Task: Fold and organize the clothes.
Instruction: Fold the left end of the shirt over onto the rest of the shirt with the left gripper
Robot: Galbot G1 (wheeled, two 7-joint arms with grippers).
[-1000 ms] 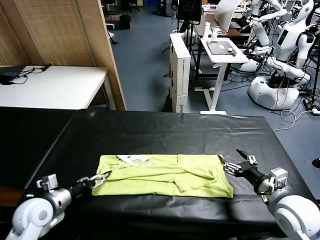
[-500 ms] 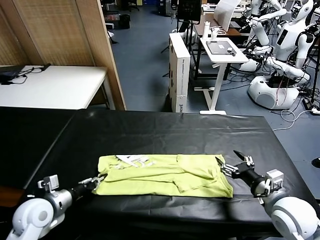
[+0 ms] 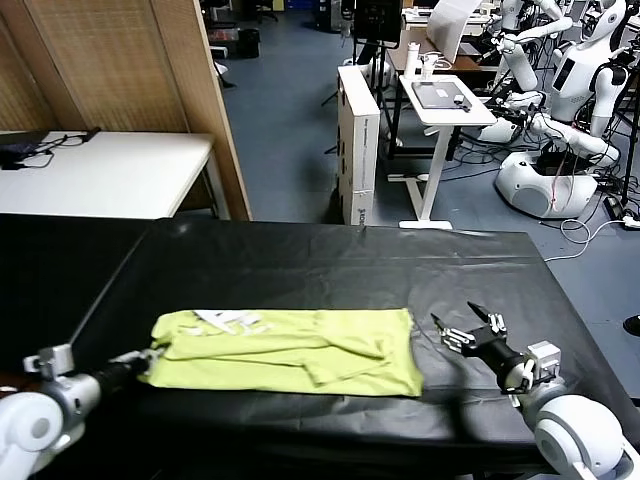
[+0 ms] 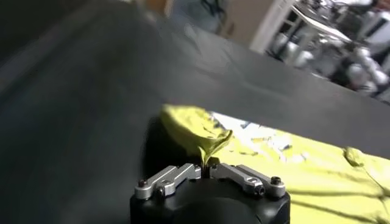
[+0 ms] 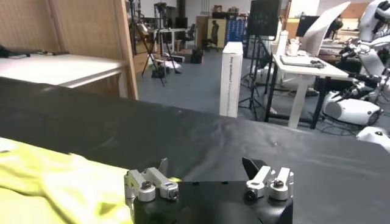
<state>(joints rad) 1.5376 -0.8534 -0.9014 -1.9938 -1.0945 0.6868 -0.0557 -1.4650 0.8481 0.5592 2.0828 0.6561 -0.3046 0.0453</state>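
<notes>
Shirt [image 3: 285, 350] lies flat near the table's [image 3: 330, 260] front edge, long axis left–right. Left gripper [image 3: 146, 357] is clamped on its left end. Right gripper [image 3: 468, 332] is spread wide, empty, just beside the right hem, so it is the nearer to that end.

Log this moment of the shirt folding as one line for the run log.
left tool: shut on T-shirt edge | right tool: open, beside shirt, not touching | table: shirt lies flat
</notes>
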